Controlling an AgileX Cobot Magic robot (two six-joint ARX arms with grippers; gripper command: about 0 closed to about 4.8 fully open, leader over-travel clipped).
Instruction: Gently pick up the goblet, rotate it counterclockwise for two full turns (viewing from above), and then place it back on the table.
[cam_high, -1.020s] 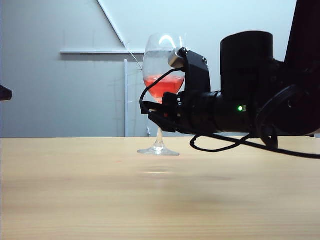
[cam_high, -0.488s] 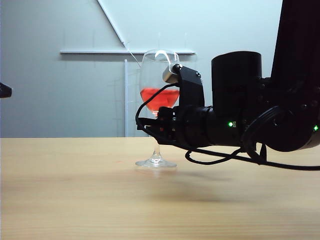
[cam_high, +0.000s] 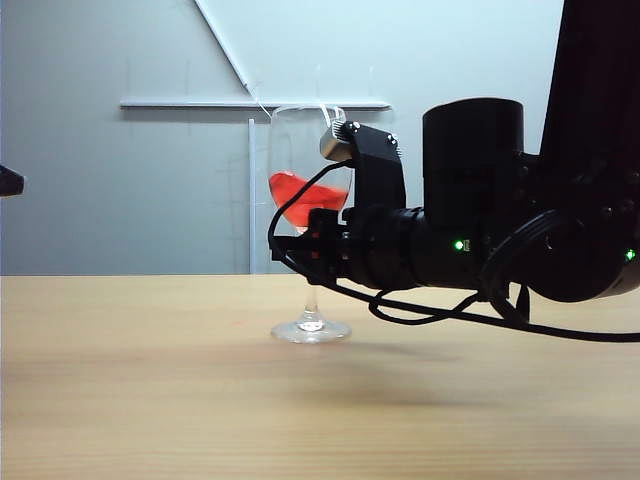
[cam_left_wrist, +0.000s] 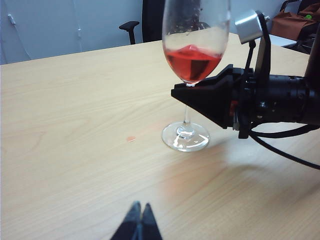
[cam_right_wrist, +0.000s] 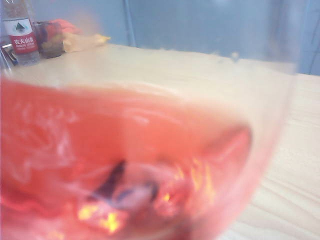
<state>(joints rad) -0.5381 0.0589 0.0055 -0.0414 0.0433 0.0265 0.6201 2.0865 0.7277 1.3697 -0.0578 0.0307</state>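
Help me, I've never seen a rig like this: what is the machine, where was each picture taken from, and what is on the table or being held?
This is a robot with two black arms, each ending in a two-finger hand. One picture comes from a camera beside the table; the other two come from cameras on each wrist. On the wide light tan wooden table stands, among other things, a tall clear stemmed goblet with red liquid, its foot on the wood. The right hand reaches in level, its fingers on either side of the stem just under the bowl; whether it grips cannot be told. Its own camera is so close that the red bowl fills the blurred picture. The left hand hangs apart from the glass, fingertips shut, holding nothing.
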